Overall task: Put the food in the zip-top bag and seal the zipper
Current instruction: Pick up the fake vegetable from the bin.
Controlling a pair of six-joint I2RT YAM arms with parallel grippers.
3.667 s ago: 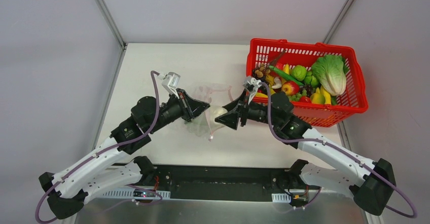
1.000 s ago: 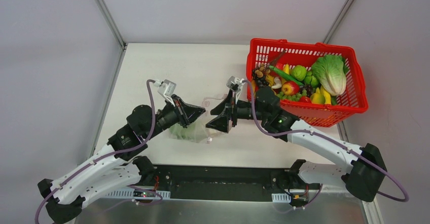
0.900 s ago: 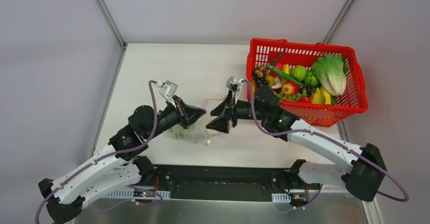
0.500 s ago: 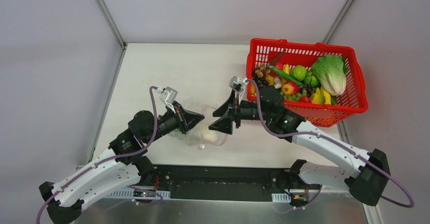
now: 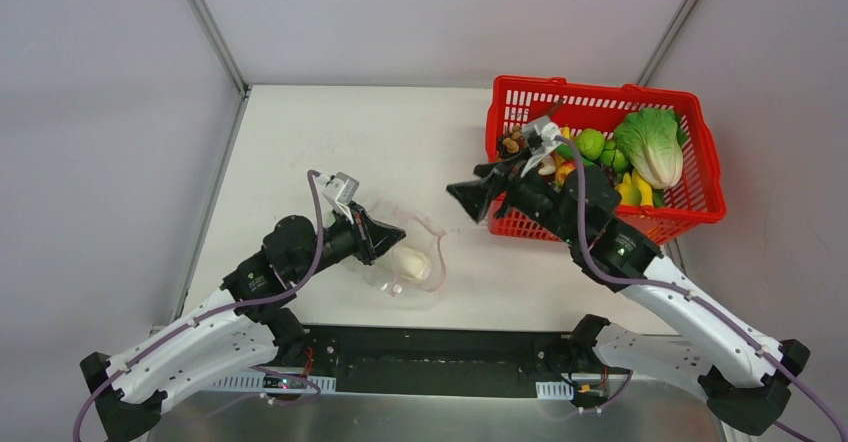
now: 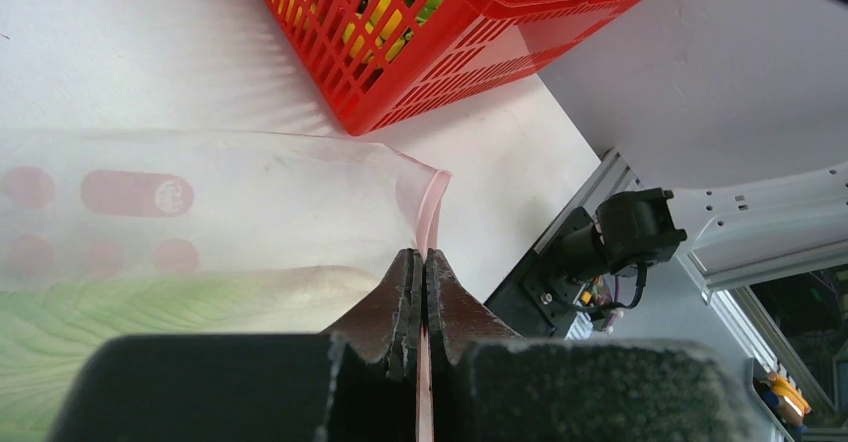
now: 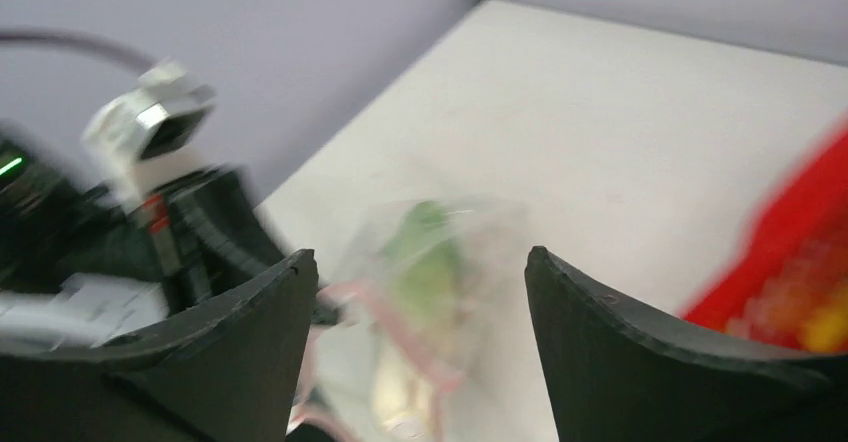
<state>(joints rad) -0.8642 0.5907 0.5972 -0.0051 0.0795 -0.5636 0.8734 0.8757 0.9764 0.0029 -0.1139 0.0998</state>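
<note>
The zip-top bag lies on the table well to the left of the red basket and nearer the arm bases, with a white oval piece and a green vegetable showing through its clear plastic. The left gripper, on the side of the bag farthest from the basket, has its fingers pressed together on the zipper, whose pink strip runs out from between the tips. The right gripper hangs just off the basket's near-left corner, pointing away from the basket toward the bag, its fingers spread wide with nothing between them.
</note>
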